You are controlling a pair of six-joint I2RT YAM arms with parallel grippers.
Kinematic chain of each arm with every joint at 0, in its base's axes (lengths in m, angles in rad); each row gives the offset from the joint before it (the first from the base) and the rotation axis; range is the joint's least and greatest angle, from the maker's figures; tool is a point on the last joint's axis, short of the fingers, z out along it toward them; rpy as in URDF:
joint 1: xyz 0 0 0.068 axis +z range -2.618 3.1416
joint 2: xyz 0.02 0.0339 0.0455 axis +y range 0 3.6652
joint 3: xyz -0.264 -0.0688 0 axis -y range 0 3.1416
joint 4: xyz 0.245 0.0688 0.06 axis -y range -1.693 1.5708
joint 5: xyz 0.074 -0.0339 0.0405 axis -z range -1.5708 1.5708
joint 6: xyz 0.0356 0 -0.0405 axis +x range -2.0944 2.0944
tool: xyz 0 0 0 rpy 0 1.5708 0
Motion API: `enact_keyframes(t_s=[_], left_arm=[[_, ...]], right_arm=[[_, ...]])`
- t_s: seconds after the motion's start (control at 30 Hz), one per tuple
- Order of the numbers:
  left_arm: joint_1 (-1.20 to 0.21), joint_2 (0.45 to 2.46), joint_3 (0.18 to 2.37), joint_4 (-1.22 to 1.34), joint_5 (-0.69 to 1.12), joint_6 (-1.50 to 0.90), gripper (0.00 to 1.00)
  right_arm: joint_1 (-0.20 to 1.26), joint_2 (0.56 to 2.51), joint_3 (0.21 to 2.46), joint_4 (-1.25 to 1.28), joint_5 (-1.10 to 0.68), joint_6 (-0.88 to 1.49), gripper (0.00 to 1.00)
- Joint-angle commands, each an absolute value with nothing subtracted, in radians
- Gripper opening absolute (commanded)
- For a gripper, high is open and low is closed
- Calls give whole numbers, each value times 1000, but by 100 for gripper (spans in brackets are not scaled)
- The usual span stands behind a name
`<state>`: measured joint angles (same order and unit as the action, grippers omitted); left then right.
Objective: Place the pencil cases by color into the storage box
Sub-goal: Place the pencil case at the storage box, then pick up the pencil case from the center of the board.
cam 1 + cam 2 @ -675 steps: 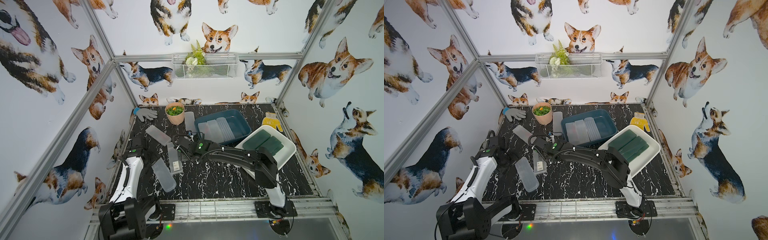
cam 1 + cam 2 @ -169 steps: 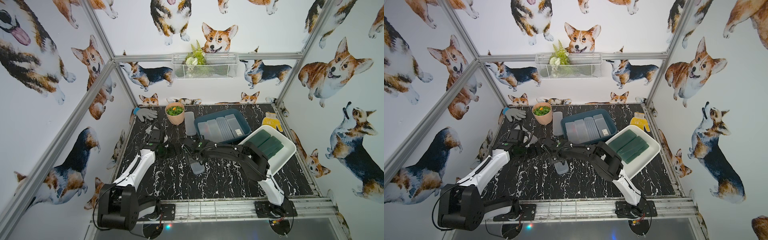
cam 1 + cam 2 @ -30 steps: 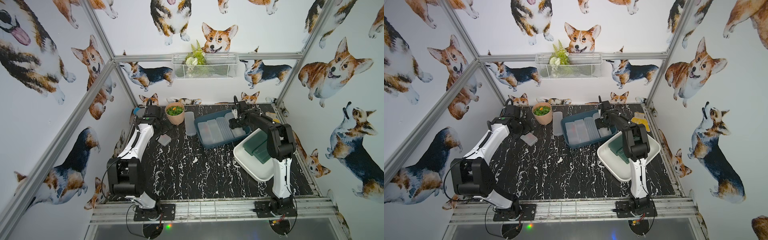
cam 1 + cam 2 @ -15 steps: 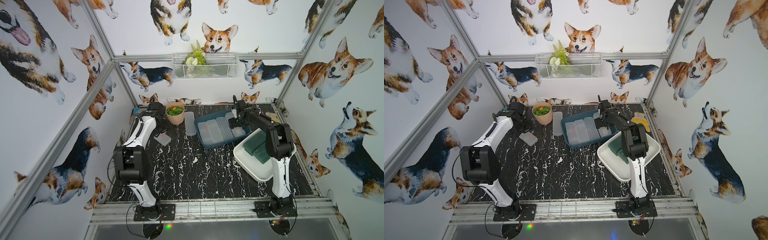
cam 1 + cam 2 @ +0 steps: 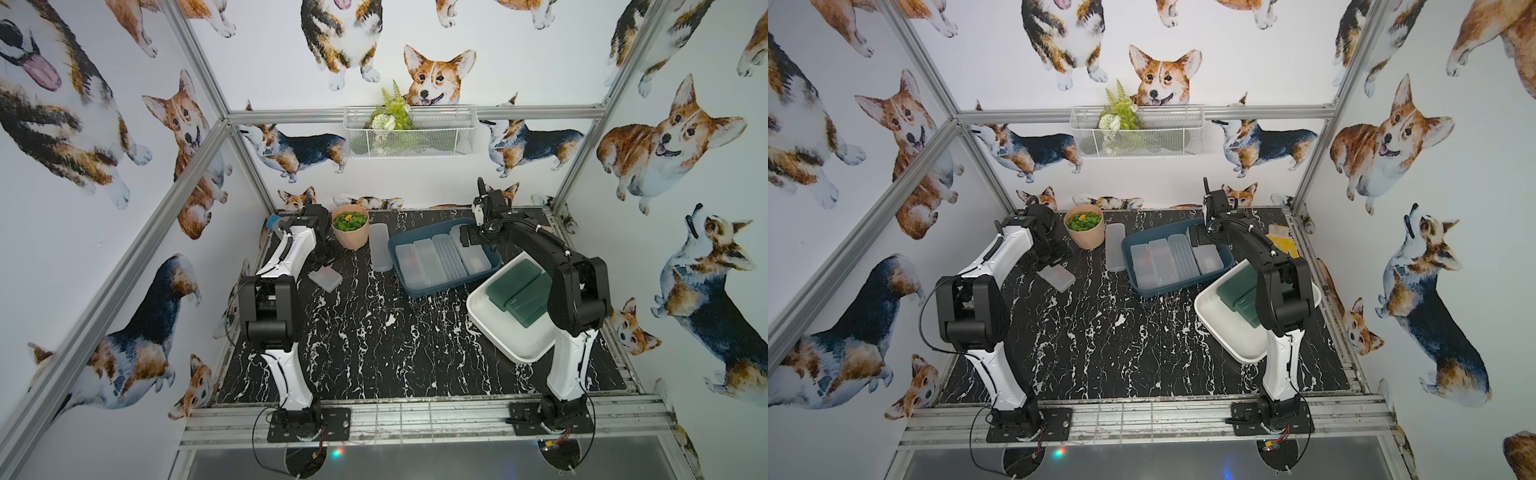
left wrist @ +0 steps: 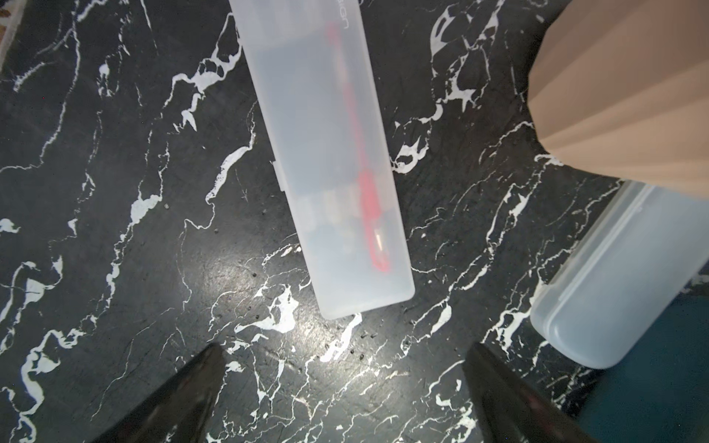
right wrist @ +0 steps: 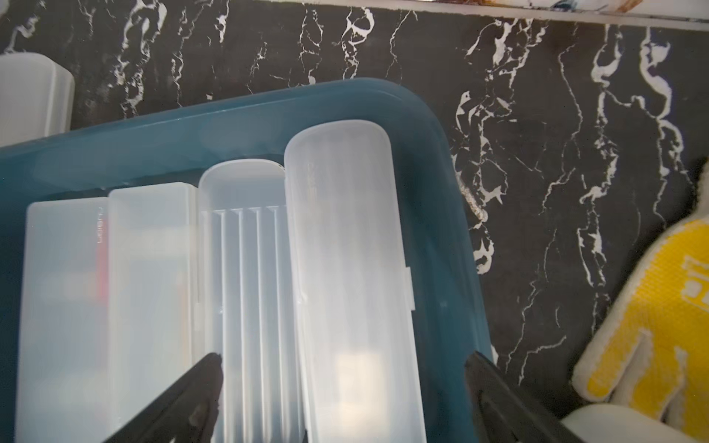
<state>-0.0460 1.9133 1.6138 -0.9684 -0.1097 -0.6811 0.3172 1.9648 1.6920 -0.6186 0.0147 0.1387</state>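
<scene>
Several frosted white pencil cases (image 5: pixel 440 257) lie side by side in the blue storage box (image 5: pixel 440 289). My right gripper (image 7: pixel 345 360) hovers open over its far right end, straddling the rightmost case (image 7: pixel 345 249) without touching it. Dark green cases (image 5: pixel 519 291) lie in the white box (image 5: pixel 511 345). My left gripper (image 6: pixel 345 354) is open above bare table, just short of a frosted case holding a red pen (image 6: pixel 330 161), also seen in both top views (image 5: pixel 325 277) (image 5: pixel 1057 277). Another frosted case (image 5: pixel 380 247) lies between pot and blue box.
A peach pot of green plants (image 5: pixel 350 227) stands at the back left, close to my left gripper (image 5: pixel 322 259). A yellow glove (image 7: pixel 660 307) lies right of the blue box. A glove (image 5: pixel 274 220) lies in the back left corner. A wire basket (image 5: pixel 409 133) hangs on the back wall.
My right gripper's jaws have spread wide over the rightmost case in the blue box. My left arm has swung toward the back, just short of the case with the red pen.
</scene>
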Motion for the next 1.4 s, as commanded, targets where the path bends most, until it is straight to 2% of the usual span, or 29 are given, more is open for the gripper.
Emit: enact_keyframes(t_s=[0.0,0.33,0.6,1.37], left_arm=[[-41,1952,1627,-999,-110,-756,100],[-33,2048,1676,-989,-92,-813,100],[-7,2080,1695,-973,-77,-800,100],[25,2158,1731,-909,-53,-856,97]], right_arm=[[348,1888,1644,-572,-18,186,99],[428,1692,1493,-521,-35,219,99],[433,1598,1426,-527,-37,222,99],[439,1517,1359,-561,-38,205,99]])
